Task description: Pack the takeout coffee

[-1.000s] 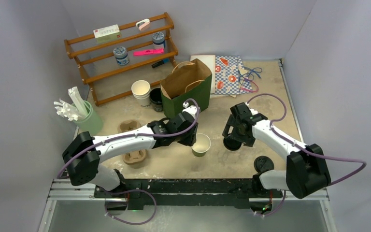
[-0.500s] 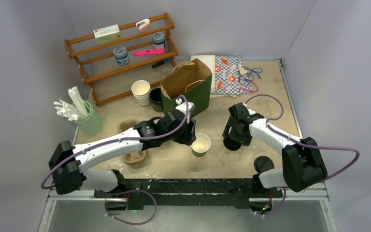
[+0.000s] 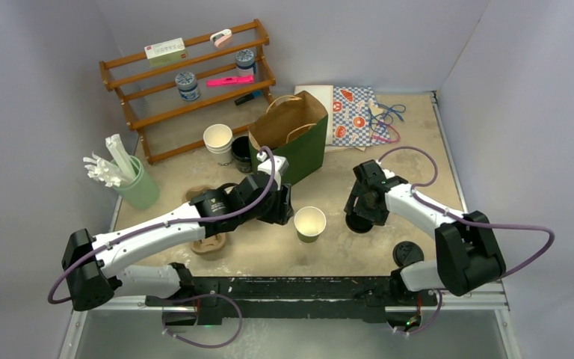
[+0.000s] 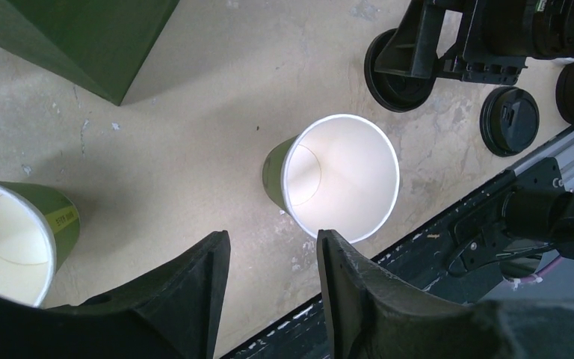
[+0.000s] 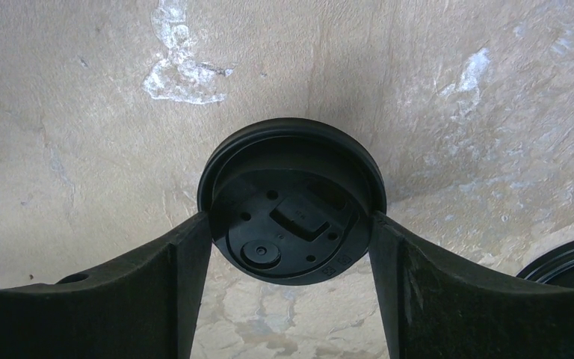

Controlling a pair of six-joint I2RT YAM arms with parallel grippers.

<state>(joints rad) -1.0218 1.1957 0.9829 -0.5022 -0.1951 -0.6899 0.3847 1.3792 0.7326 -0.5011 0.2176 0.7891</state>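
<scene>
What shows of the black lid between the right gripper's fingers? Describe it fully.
The black lid is round, glossy plastic by its look, with a raised rim around a sunken centre carrying a round stud, a rectangular sip tab and small dimples. It sits level. The right gripper is shut on it, fingers pressing opposite sides of the rim. The tan table lies behind it; the lid still rests there.
</scene>
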